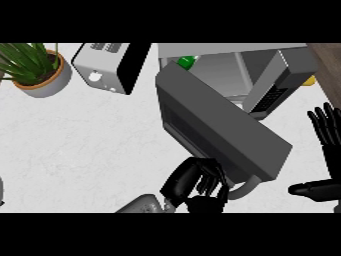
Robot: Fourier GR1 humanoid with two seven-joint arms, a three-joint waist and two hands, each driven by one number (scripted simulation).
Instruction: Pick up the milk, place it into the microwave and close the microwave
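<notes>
Head view: left hand (196,182), fingers curled, sits at the microwave door (221,130) handle (248,188), milk (187,62) apparently already far inside the microwave (236,75), right hand (335,150) resting open at right; closing step, door needs swinging shut.

1. One microwave (276,75), and its one door (217,125) is standing open.
2. One handle (248,189) on that door.
3. One toaster (110,65).
4. One potted plant (33,67).
5. One green-capped object (186,62) inside the microwave; I cannot tell what it is.
6. Two black hands: left hand (195,182), right hand (335,150).
</notes>
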